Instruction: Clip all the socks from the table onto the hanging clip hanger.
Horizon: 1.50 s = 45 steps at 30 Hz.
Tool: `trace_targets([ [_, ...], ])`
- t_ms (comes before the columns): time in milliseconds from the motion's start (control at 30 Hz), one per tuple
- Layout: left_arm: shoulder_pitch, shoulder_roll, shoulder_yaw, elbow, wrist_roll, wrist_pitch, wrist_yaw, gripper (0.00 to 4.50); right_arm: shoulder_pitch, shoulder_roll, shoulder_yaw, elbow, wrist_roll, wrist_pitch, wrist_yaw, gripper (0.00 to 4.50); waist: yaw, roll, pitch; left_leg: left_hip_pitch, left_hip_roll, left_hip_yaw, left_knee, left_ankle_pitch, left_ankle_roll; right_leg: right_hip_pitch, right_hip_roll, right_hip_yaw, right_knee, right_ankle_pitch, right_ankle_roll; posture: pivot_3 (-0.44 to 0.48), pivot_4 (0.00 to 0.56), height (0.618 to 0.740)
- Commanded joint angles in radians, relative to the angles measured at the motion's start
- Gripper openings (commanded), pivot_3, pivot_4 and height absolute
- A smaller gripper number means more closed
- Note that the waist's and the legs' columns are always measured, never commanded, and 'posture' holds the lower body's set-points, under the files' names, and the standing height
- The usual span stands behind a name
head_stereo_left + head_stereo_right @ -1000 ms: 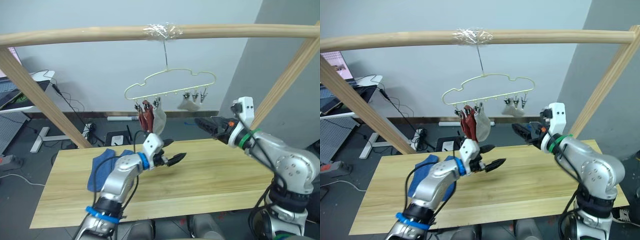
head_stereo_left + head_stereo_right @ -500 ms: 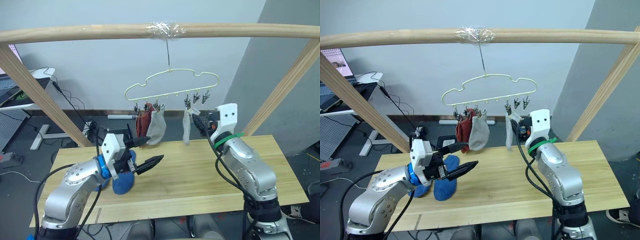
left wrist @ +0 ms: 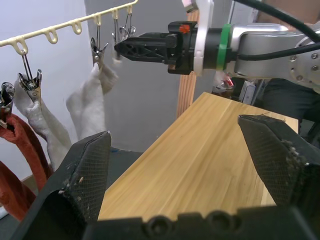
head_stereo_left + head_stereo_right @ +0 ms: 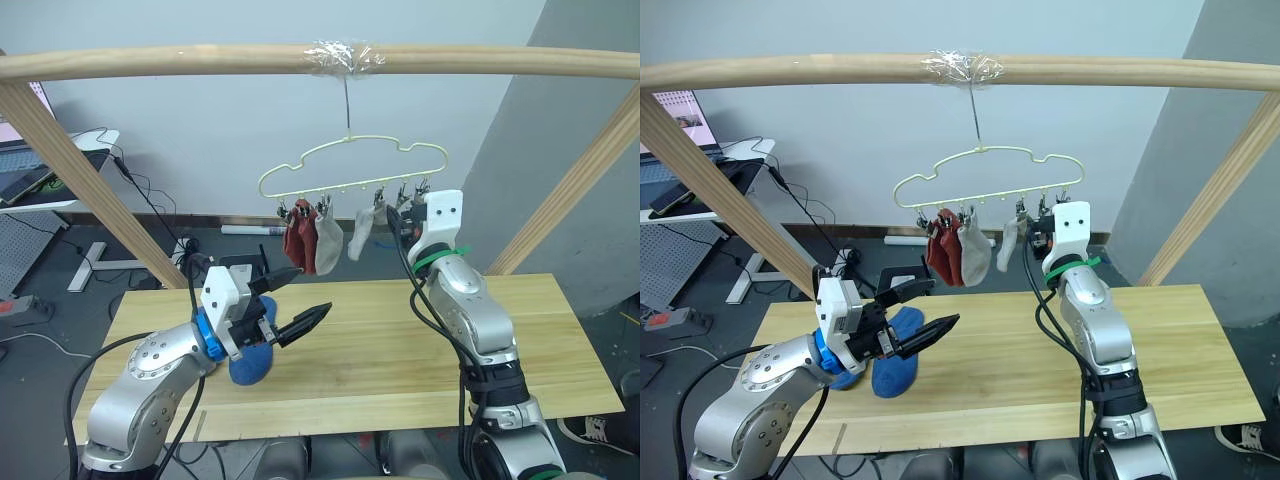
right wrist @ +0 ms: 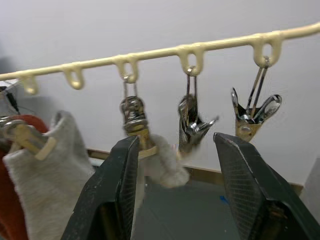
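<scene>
The pale-yellow clip hanger [image 4: 352, 166] hangs from the wooden pole. Clipped to it are two rust red socks [image 4: 296, 241], a light grey sock [image 4: 326, 243] and a second grey sock [image 4: 360, 234], which swings tilted from its clip [image 5: 132, 117]. Two blue socks [image 4: 897, 364] lie on the table [image 4: 420, 350] at its left. My left gripper [image 4: 313, 291] is open and empty, above and just right of the blue socks. My right gripper [image 4: 1040, 226] is open right at the hanger's right-hand clips [image 5: 192, 129], holding nothing; it also shows in the left wrist view [image 3: 145, 47].
A thick wooden pole [image 4: 180, 62] spans overhead, with slanted side poles at the left [image 4: 90, 190] and right [image 4: 570, 180]. Behind the table's left end stand a desk with a laptop [image 4: 700, 185] and cables on the floor. The table's right half is bare wood.
My right arm swung in from the right to the hanger's clips, where the second grey sock now hangs and sways. My left gripper pulled back left over the blue socks. The camera shifted.
</scene>
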Motion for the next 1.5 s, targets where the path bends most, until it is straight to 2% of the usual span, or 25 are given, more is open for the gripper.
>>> trace_targets([
  [33,0.008,0.006,0.019,-0.036,-0.02,-0.019,0.003,4.5,-0.044,0.021,-0.036,0.024,-0.007,-0.035,-0.024,2.46,0.001,0.0,0.0,0.0,0.0,0.0,0.0,0.0,0.0,0.0,0.0,0.0,0.0,0.0,0.0,0.057,0.144,0.74],
  [500,0.005,0.019,0.013,-0.05,-0.031,-0.007,0.01,4.5,-0.122,0.071,-0.066,0.146,-0.012,-0.106,-0.031,2.46,0.012,0.0,0.0,0.0,0.0,0.0,0.0,0.0,0.0,0.0,0.0,0.0,0.0,0.002,-0.003,0.073,0.126,0.74],
  [867,-0.003,0.026,0.005,-0.06,-0.036,-0.001,0.022,4.5,-0.136,0.086,-0.068,0.176,-0.01,-0.128,-0.03,2.46,0.013,0.0,0.0,0.0,0.0,0.0,0.0,0.0,0.0,0.0,0.0,0.0,0.001,0.003,-0.005,0.081,0.112,0.74],
  [1500,-0.01,0.017,-0.018,-0.068,-0.033,0.002,0.04,4.5,-0.165,0.106,-0.074,0.207,0.002,-0.141,-0.019,2.46,0.014,0.0,-0.001,0.001,0.0,0.0,0.0,0.0,0.0,0.0,0.0,0.0,0.001,0.003,-0.005,0.084,0.12,0.74],
])
